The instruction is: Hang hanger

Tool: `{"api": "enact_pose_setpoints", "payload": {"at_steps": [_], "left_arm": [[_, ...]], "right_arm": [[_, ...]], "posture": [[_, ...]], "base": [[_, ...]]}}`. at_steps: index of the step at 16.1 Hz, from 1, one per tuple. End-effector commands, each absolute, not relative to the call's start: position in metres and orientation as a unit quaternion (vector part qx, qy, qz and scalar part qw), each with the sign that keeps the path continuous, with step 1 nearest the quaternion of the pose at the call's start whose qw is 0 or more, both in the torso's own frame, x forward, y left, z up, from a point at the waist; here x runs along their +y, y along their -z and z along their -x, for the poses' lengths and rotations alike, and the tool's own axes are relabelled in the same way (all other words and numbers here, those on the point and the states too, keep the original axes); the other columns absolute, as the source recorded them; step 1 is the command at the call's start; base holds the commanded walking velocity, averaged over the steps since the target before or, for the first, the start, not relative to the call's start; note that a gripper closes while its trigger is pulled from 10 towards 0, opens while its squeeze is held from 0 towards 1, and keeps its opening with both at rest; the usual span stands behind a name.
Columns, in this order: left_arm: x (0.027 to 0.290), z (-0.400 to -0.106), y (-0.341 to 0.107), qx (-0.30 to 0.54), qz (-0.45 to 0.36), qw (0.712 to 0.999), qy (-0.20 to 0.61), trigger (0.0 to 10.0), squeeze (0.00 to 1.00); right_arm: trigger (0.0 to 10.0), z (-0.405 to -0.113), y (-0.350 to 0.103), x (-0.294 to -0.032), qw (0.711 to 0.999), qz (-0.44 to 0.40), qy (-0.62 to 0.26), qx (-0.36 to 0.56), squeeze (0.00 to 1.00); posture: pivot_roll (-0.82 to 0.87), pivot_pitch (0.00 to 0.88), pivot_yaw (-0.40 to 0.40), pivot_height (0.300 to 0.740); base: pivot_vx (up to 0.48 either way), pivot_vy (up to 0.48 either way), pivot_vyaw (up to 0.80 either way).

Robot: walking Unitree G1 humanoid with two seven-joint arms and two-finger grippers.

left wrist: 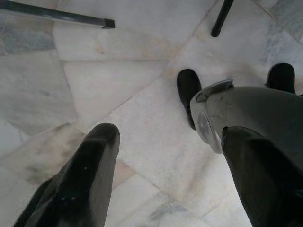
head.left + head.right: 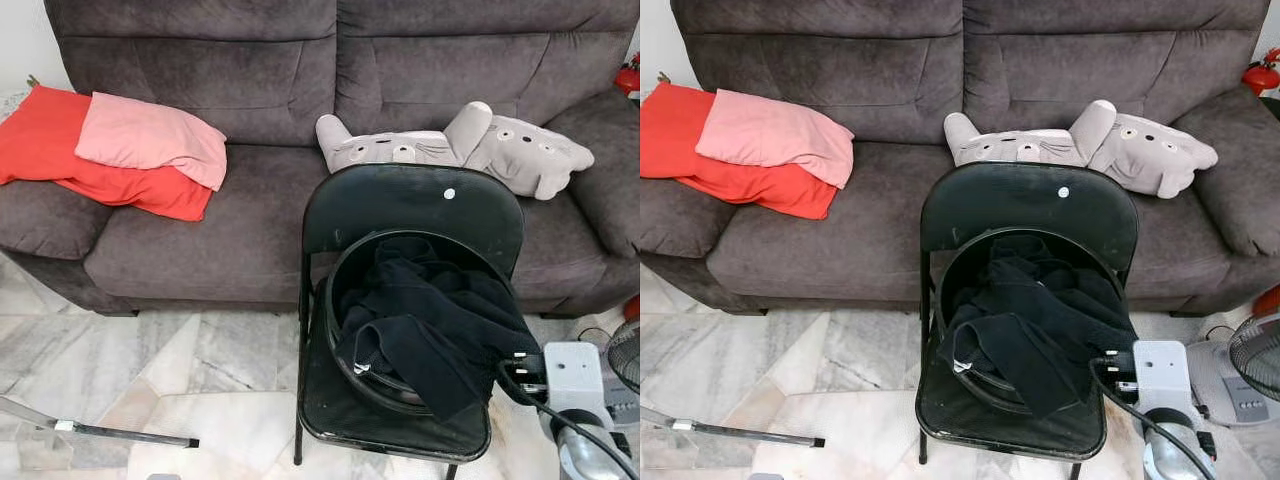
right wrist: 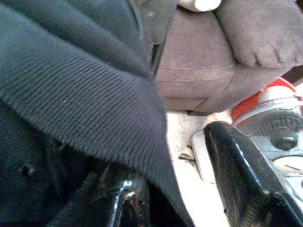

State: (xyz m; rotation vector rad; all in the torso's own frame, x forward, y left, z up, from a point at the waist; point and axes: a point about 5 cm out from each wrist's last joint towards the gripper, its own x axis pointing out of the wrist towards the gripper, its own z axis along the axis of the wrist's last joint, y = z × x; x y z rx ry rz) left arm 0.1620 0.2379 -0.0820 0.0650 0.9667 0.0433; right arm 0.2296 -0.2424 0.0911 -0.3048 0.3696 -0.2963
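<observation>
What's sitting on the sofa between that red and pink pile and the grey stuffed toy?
Nothing. In the left eye view, the sofa seat is bare between the red and pink pile and the grey stuffed toy.

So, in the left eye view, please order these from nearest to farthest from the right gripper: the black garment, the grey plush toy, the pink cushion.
1. black garment: in the basket on the chair, right beside the right gripper.
2. grey plush toy: on the sofa seat, behind the chair.
3. pink cushion: far across on the sofa's left side, on the red cushion.
</observation>
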Motion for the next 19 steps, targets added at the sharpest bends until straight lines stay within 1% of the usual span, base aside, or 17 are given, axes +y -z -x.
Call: {"api": "enact_pose_setpoints", "payload": {"at_steps": [1, 6, 7, 8, 13, 19], "left_arm": [[0.241, -0.146, 0.088, 0.493, -0.04, 0.869, -0.018, 10.0, 0.0], [0.241, -0.145, 0.089, 0.495, -0.042, 0.868, -0.019, 10.0, 0.0], [0.24, -0.145, 0.089, 0.495, -0.042, 0.868, -0.019, 10.0, 0.0], [0.239, -0.145, 0.089, 0.494, -0.042, 0.868, -0.018, 10.0, 0.0], [0.236, -0.146, 0.09, 0.494, -0.042, 0.869, -0.015, 10.0, 0.0], [0.242, -0.144, 0.088, 0.493, -0.044, 0.869, -0.015, 10.0, 0.0]], "right_arm": [[10.0, -0.231, -0.087, -0.24, 0.961, 0.155, 0.133, 0.188, 0.0], [10.0, -0.239, -0.09, -0.244, 0.964, 0.171, 0.121, 0.165, 0.0], [4.2, -0.241, -0.091, -0.244, 0.965, 0.172, 0.12, 0.16, 0.0], [0.0, -0.241, -0.091, -0.244, 0.965, 0.172, 0.118, 0.158, 0.0], [0.0, -0.242, -0.085, -0.239, 0.966, 0.173, 0.102, 0.163, 0.0], [0.0, -0.245, -0.083, -0.235, 0.967, 0.169, 0.095, 0.164, 0.0]], "posture": [[-0.21, 0.226, 0.035, 0.74], [-0.2, 0.225, 0.038, 0.74], [-0.2, 0.225, 0.038, 0.74], [-0.2, 0.225, 0.039, 0.74], [-0.2, 0.223, 0.039, 0.74], [-0.2, 0.204, 0.035, 0.74]], "base": [[0.0, 0.0, 0.0], [0.0, 0.0, 0.0], [0.0, 0.0, 0.0], [0.0, 0.0, 0.0], [0.0, 0.0, 0.0], [0.0, 0.0, 0.0]]}}
